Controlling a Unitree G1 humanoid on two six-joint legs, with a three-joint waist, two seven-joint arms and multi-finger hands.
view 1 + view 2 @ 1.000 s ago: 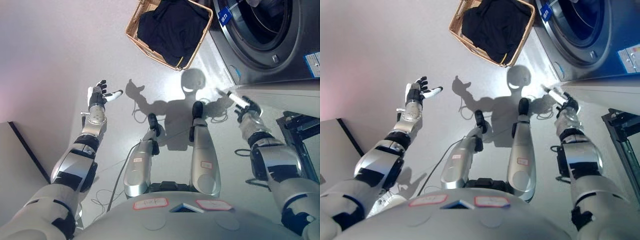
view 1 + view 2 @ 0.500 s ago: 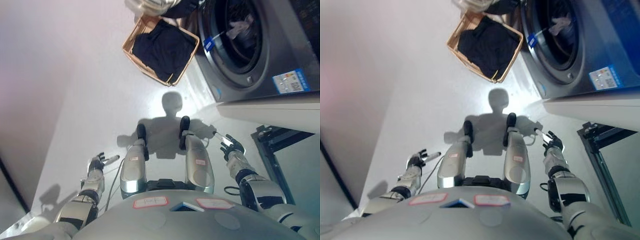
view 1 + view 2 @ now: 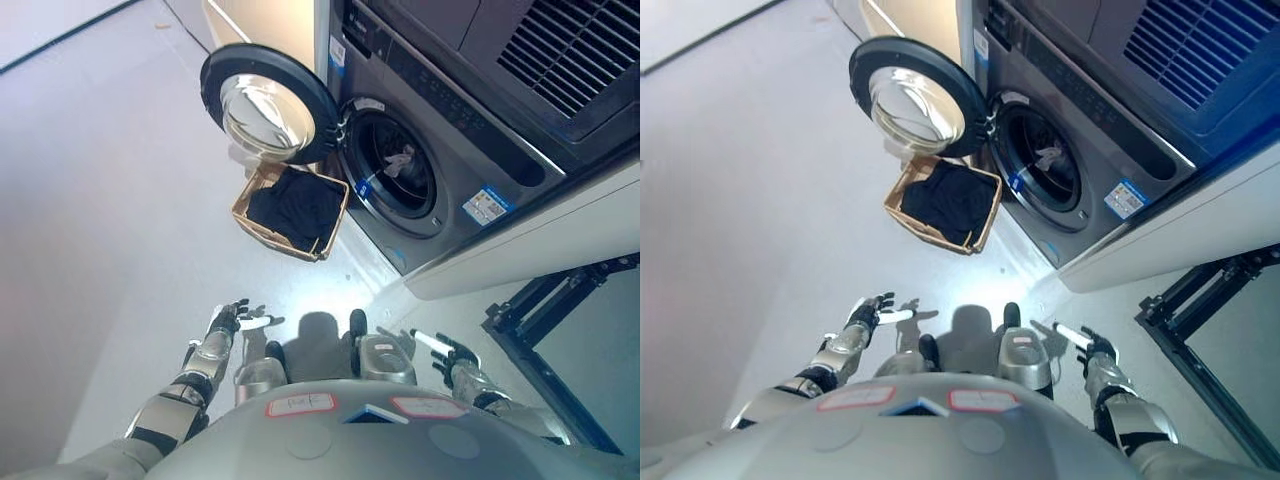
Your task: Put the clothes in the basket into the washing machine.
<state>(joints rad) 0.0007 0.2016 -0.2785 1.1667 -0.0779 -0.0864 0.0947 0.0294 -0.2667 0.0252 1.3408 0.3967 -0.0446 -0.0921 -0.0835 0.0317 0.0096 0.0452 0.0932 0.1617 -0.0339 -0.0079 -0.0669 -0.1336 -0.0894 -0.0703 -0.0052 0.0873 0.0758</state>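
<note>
A wicker basket (image 3: 250, 220) stands on the floor in front of the washing machine (image 3: 460, 160), with dark clothes (image 3: 295, 205) in it. The machine's round door (image 3: 262, 102) is swung open to the left above the basket. A light cloth (image 3: 399, 160) shows inside the drum (image 3: 392, 180). My left hand (image 3: 228, 319) is open and empty at the lower left, well short of the basket. My right hand (image 3: 447, 352) is open and empty at the lower right, below the machine's front.
A white counter edge (image 3: 540, 240) runs right of the machine. A black metal frame (image 3: 545, 330) stands at the lower right. A pale cabinet (image 3: 275, 25) stands behind the door. Grey floor (image 3: 110, 200) spreads to the left.
The camera has tilted up and pulled back, so the whole machine, door and basket show smaller and farther. Both hands stay open and empty, low in view.
</note>
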